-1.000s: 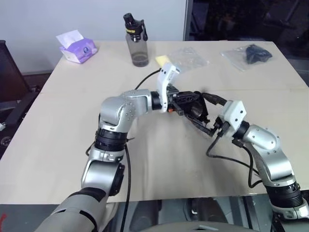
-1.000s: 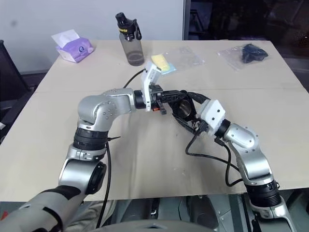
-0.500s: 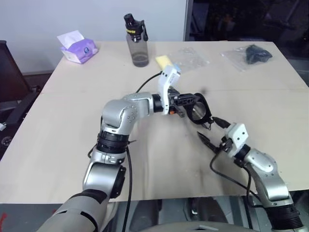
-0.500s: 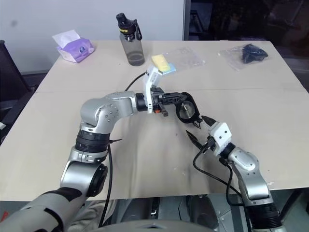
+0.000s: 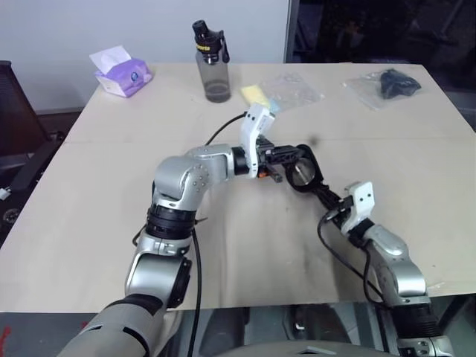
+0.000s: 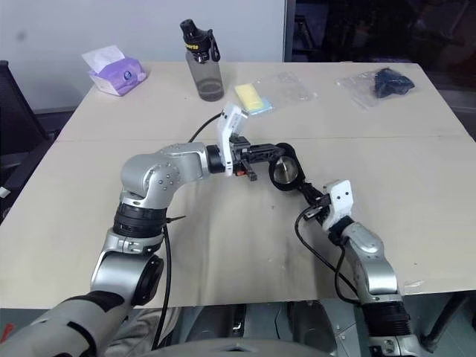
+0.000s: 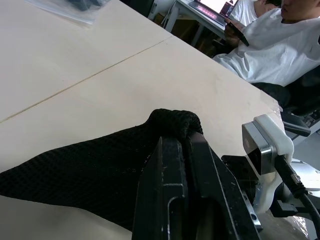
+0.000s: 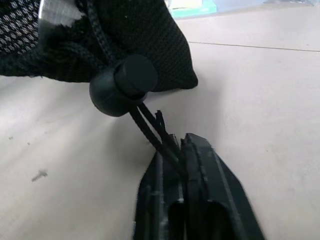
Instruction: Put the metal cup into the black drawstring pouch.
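Note:
The black drawstring pouch (image 5: 317,180) hangs above the table's middle, its mouth turned toward me. The metal cup (image 6: 284,172) sits inside it, showing as a silver disc in the opening. My left gripper (image 5: 286,157) is shut on the pouch's fabric edge (image 7: 172,122). Lower and to the right, my right gripper (image 5: 332,202) is shut on the thin black cord (image 8: 152,130), just below the round toggle (image 8: 122,85). The cord runs taut from the pouch (image 8: 145,45) to the fingers.
At the table's far side stand a grey bottle with a black cap (image 5: 212,63), a purple tissue pack (image 5: 119,73), a clear bag with a yellow item (image 5: 279,91) and a clear bag with a dark item (image 5: 387,83). A person in white (image 7: 270,45) sits beyond the table.
My right gripper left the pouch's mouth, sank toward the table with its fingers open, then closed on the drawstring cord. The left gripper kept the pouch in place.

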